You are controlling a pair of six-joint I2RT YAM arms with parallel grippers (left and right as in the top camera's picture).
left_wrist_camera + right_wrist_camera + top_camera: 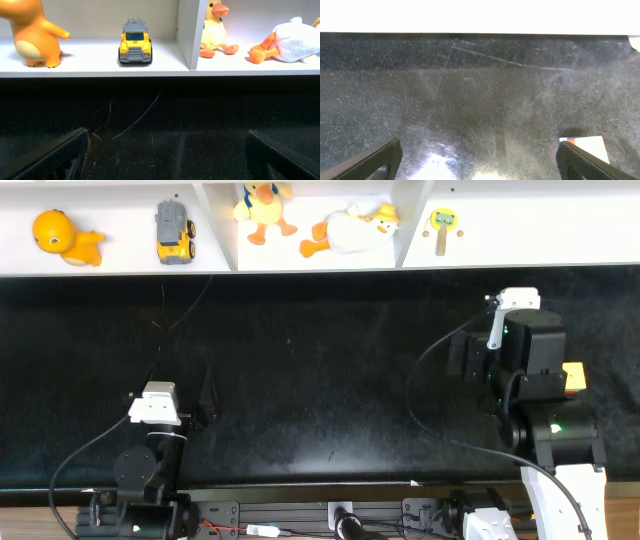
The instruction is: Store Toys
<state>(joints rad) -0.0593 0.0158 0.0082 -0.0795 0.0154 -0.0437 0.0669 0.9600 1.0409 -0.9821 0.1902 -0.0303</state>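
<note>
Along far edge of black table [320,380]: white shelf [120,270], 3 compartments in view.

In left compartment: orange round-bellied figure [65,237] w/ pale tummy, standing upright. Near it, yellow toy truck [174,232] w/ grey roof rack & black wheels, nose toward table.

In mid compartment: yellow plush duck [264,210] w/ orange bill & feet, sitting up. Beside it, white plush duck [350,230] w/ orange feet, lying on its side.

In right compartment: small green-and-yellow toy on a wooden stick [442,227], lying flat.

Left claw [167,140] low over table at left, spread wide, nothing betw fingers, facing truck & ducks. Right claw [479,150] over table at right, also spread wide, gripping nothing.

Just beside one right finger: small block w/ differently coloured sides, on table.
</note>
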